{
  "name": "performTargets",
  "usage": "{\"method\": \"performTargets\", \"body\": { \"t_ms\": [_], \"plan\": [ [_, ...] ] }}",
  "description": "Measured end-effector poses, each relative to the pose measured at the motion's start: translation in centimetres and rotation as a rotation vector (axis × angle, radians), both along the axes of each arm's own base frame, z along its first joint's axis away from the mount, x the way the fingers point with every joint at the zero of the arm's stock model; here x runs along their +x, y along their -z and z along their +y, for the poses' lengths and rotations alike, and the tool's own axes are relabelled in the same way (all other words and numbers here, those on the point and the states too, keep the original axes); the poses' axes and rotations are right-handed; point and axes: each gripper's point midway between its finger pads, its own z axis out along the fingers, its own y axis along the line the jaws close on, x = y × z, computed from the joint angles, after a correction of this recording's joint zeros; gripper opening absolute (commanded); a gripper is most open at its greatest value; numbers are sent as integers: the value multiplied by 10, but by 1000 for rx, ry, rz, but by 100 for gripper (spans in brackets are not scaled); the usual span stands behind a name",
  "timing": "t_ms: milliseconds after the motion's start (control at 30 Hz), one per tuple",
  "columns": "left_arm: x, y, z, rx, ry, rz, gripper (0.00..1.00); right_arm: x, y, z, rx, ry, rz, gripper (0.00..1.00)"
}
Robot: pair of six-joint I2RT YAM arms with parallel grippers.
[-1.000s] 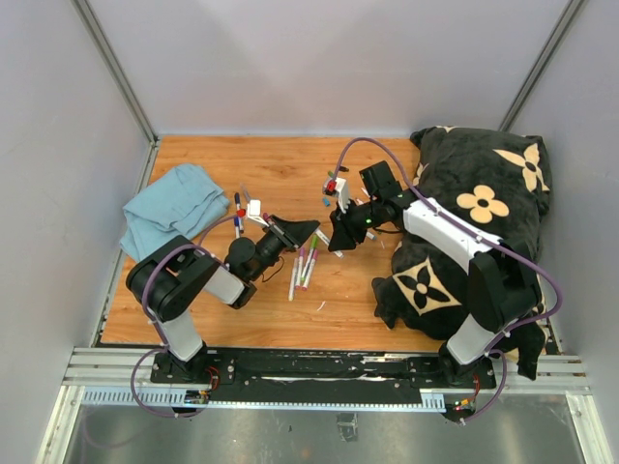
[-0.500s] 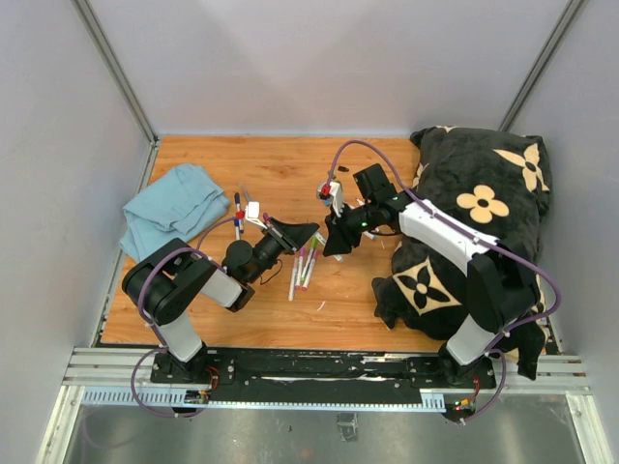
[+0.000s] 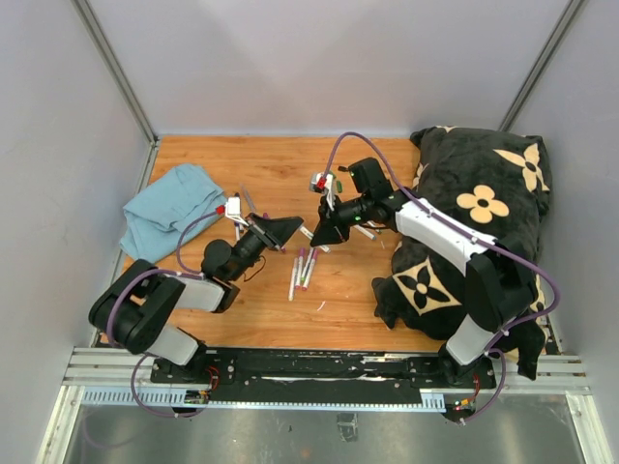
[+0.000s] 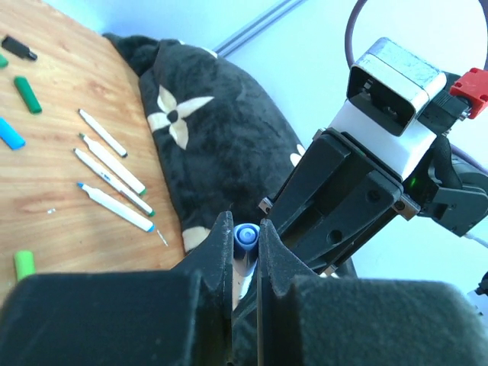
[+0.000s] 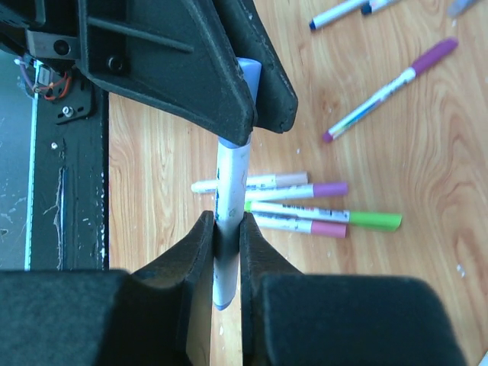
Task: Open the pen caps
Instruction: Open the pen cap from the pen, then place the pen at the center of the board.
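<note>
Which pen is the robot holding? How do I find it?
Find the wooden table, then the left gripper and right gripper meeting above it. The white pen with a blue cap is clamped between them; the other pens lie flat on the wood.

Wooden table (image 3: 280, 164) — markers (image 3: 302, 269), loose caps (image 4: 28, 93), cloth (image 3: 172, 208), cushion (image 3: 464, 222)

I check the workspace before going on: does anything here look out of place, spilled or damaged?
Nothing looks damaged. The odd item is the black flowered blanket, heaped on the table's right side and hanging over the near edge. Pens and loose caps lie scattered on the wood.
</note>
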Motion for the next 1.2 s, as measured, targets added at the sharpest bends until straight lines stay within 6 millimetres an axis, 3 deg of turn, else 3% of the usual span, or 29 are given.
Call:
{"method": "performTargets", "body": {
  "t_ms": [200,333,433,533,800,1033,1200],
  "plan": [
    [5,-16,19,44,-44,-37,0,4,-12,11,47,-31,-64,1],
    [39,-55,70,-9,-255,-114,0,-18,12,-5,-34,-40,47,1],
    [41,-71,87,-28,-305,-150,0,-26,18,-11,-61,-51,76,1],
    [39,-74,95,-27,-321,-160,0,-28,19,-14,-74,-57,70,1],
    [16,-59,104,35,-310,-150,0,-14,24,-25,-149,-10,-19,2],
    [-10,-23,105,152,-283,-113,0,8,39,-43,-278,84,-103,3],
    [-22,5,107,241,-276,-89,0,26,61,-60,-405,157,-134,5]
  ]
}}
